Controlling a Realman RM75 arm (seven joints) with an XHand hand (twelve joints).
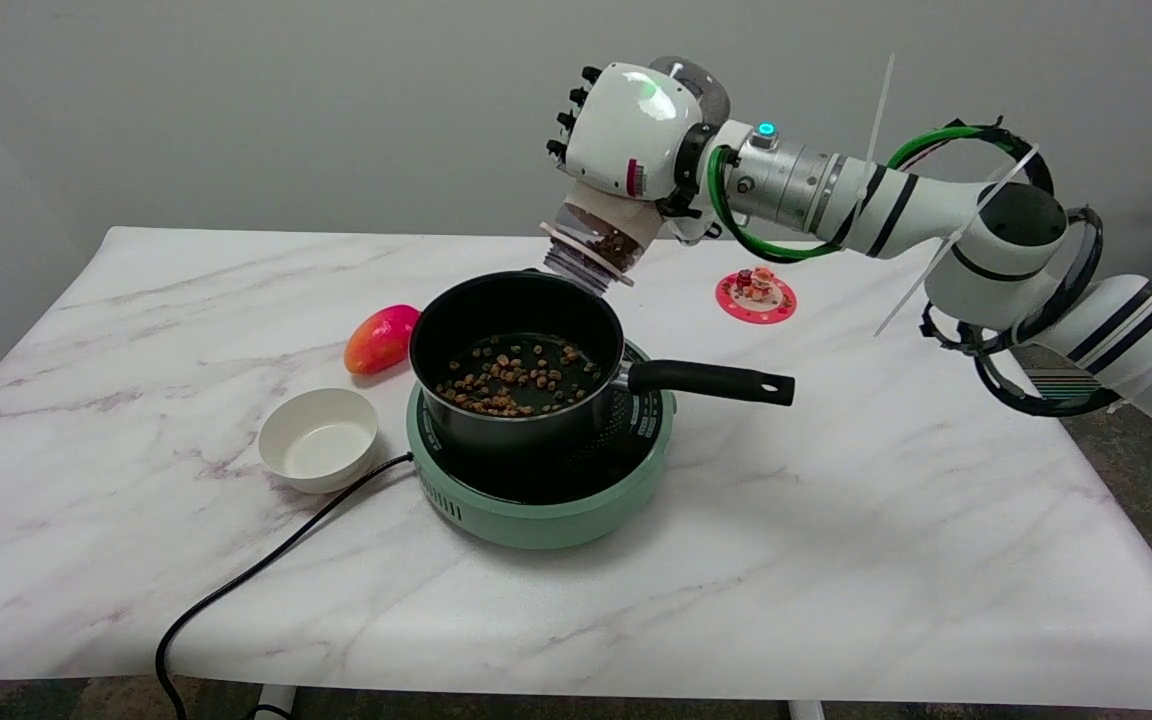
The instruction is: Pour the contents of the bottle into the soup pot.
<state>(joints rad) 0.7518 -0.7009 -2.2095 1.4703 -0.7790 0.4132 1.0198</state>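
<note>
Robot hand (pixel 626 135) grips bottle (pixel 596 242) tipped mouth-down over soup pot (pixel 516 350); keep mouth inside the rim, tilt steeper so remaining bits (pixel 511 378) drop in.

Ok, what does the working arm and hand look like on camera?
The right hand has a glossy white shell with black fingers and a small red mark. The right arm is white with black bands, a silver wrist, a teal light, green and black looping cables, white zip ties.
</note>
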